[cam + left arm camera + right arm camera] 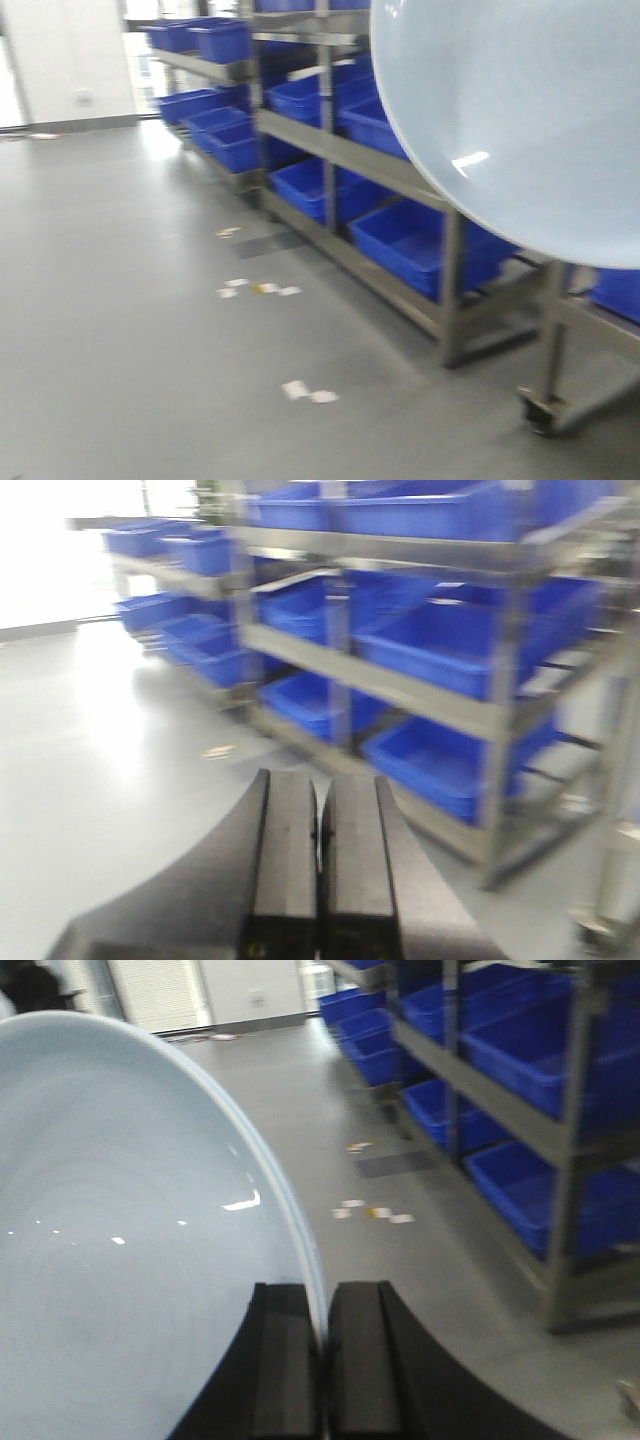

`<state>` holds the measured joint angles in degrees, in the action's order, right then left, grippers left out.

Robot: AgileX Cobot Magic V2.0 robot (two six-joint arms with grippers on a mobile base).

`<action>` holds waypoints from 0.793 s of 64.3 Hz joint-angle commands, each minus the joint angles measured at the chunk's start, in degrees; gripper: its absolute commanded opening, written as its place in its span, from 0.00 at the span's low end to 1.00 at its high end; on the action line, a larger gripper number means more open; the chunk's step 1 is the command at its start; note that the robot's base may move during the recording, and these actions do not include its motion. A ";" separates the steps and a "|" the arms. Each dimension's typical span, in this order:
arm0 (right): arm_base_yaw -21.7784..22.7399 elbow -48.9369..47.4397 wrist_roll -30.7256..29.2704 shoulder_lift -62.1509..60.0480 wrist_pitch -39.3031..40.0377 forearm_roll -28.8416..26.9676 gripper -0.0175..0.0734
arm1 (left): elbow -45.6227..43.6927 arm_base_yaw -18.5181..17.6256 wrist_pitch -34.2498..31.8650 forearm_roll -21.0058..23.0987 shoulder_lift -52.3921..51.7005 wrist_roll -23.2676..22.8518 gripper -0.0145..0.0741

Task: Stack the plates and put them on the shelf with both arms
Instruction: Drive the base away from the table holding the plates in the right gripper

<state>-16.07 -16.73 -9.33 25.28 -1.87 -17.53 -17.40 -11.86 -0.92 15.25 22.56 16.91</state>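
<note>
Right gripper (pixel 322 1350) pinches glossy pale bluish-white round plate (pixel 120 1260) by its rim; likely stiff, slippery, fragile. Left gripper (pixel 320 875) closed, empty.

No writing, label or number is legible in any view.

The left tool (pixel 320 850) points forward. Its two black fingers (pixel 285 860) are pressed flat against each other, with only a thin seam between them and nothing held. The right tool (pixel 325 1335) also points forward, and its black fingers (pixel 362 1350) are pinched onto the rim of a pale blue plate (pixel 130 1260). The rim runs edge-on into the narrow gap, and the plate's face spreads out to the left of the fingers in the wrist view.
</note>
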 commanded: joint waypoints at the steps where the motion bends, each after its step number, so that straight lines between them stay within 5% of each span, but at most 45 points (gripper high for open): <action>1: 0.17 -1.88 -0.08 0.04 5.56 -0.35 0.25 | -1.62 0.02 -4.71 -0.03 0.40 -0.10 0.25; 51: 0.17 -1.88 -0.08 0.04 5.56 -0.35 0.25 | -1.62 0.02 -4.71 -0.03 0.40 -0.10 0.25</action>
<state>-16.07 -16.73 -9.33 25.28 -1.87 -17.53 -17.40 -11.86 -0.92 15.25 22.56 16.91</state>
